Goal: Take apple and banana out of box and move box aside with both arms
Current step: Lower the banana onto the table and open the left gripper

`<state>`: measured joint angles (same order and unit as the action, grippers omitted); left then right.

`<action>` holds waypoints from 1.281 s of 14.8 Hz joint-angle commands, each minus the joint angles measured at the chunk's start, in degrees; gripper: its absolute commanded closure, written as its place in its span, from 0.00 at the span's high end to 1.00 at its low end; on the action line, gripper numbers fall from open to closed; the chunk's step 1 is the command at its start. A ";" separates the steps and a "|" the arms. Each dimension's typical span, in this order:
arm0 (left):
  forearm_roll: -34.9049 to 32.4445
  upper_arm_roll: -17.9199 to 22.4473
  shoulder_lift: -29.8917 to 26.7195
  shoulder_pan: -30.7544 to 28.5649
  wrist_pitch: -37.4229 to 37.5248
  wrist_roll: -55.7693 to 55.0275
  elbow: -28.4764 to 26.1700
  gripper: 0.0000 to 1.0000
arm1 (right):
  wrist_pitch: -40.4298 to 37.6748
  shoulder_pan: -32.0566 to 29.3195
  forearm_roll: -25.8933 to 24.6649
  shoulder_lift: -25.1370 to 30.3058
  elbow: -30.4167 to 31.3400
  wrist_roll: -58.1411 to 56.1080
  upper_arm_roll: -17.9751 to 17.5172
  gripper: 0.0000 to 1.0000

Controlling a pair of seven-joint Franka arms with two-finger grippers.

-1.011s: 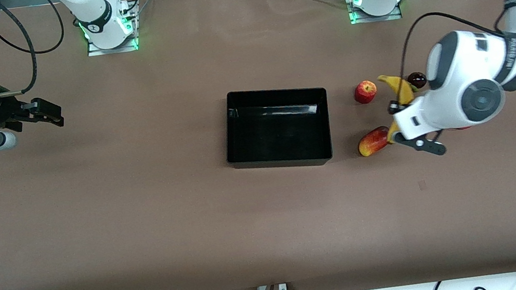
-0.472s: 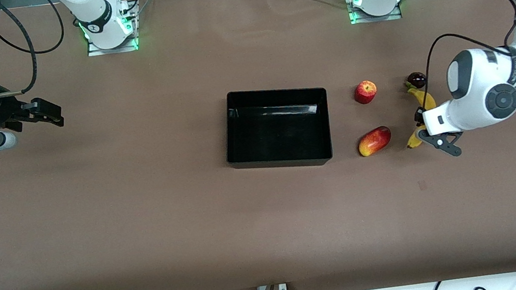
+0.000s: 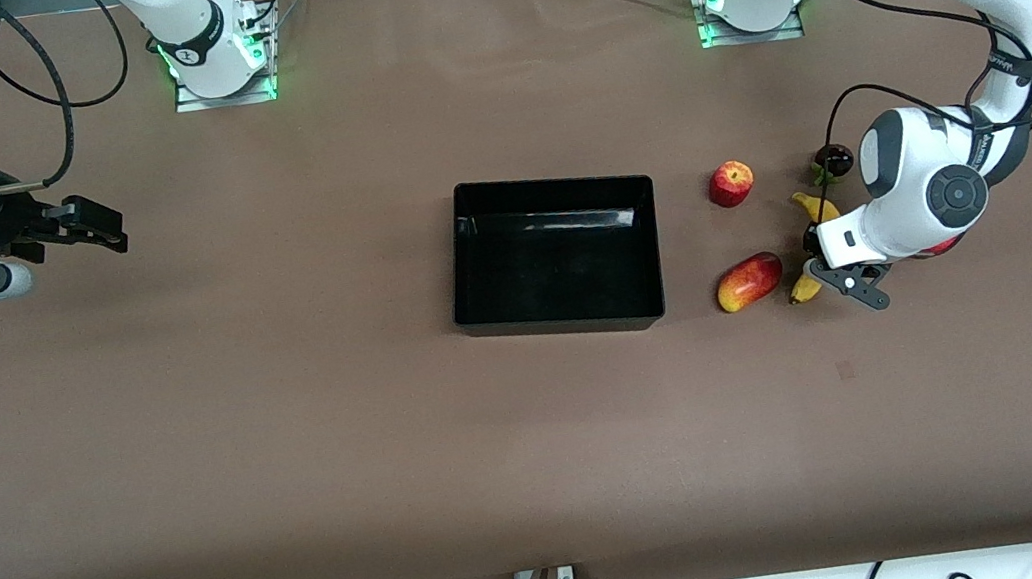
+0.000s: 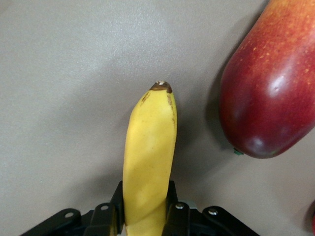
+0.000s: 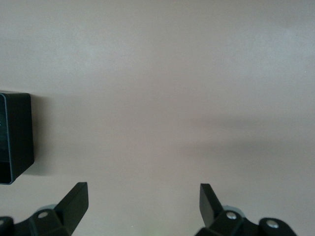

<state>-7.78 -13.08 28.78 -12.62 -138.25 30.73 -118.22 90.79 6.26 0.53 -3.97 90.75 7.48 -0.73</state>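
Observation:
The yellow banana is gripped across its middle by my left gripper, which is shut on it low over the table. In the left wrist view the banana sticks out from between the fingers of the left gripper, its brown tip close to the mango. The small red apple sits on the table between the banana and the black box. My right gripper waits open over the table at the right arm's end. Its view shows the right gripper with nothing between the fingers.
A red-yellow mango lies next to the banana's nearer end. A dark mangosteen sits by the banana's farther end. One corner of the box shows in the right wrist view.
The left gripper with the banana swung toward the left arm's end of the table, then came partway back toward the mango. The right arm has not moved.

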 commanded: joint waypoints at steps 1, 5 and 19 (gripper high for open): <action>-0.48 0.16 0.14 -0.56 -1.49 -0.32 -0.17 0.14 | -0.17 0.15 -0.45 0.02 -0.40 -0.19 0.03 1.00; -0.39 0.78 -0.03 -0.56 -1.41 -5.32 0.01 0.97 | -0.17 0.06 -0.45 0.02 -0.40 -0.19 0.03 1.00; 4.80 2.88 -22.17 6.72 31.17 -17.01 9.22 1.00 | -0.17 0.06 -0.45 0.02 -0.40 -0.19 0.03 1.00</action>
<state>-3.67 -12.28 11.18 -8.97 -113.38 16.50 -110.55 90.79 6.26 0.53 -3.98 90.75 7.48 -0.73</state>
